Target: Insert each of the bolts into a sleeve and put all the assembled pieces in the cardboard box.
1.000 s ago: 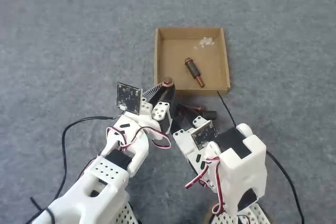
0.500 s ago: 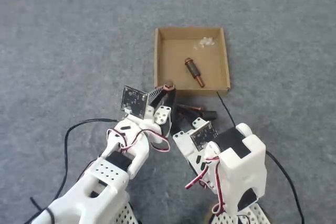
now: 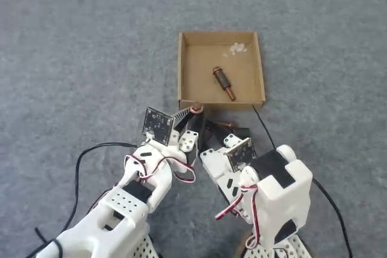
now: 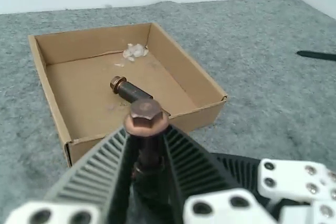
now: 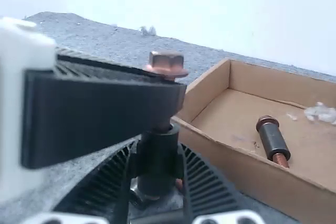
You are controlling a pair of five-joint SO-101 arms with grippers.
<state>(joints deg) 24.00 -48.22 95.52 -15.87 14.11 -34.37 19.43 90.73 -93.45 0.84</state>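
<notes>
My left gripper [image 4: 147, 145] is shut on the shaft of a copper bolt [image 4: 147, 119], which stands head up just in front of the cardboard box [image 4: 52, 51]. Directly under it, my right gripper [image 5: 156, 169] is shut on an upright black sleeve [image 5: 157, 156]. The bolt's head [image 5: 167, 62] shows above the left gripper's black finger [image 5: 100, 114], which hides where shaft meets sleeve. From above, the left gripper [image 3: 192, 116] and the right gripper [image 3: 210, 130] meet beside the box's [image 3: 181, 67] near left corner. One assembled piece [image 3: 224, 83] lies inside.
White crumbs [image 3: 237, 47] lie in the box's far corner. Grey carpet [image 3: 91, 58] spreads open on all sides. A black cable [image 3: 261, 126] runs from the box's near right corner, and another cable [image 3: 81, 161] loops at the left arm's side.
My left gripper has lowered the bolt nearer to the right gripper and the sleeve. The right arm has shifted slightly.
</notes>
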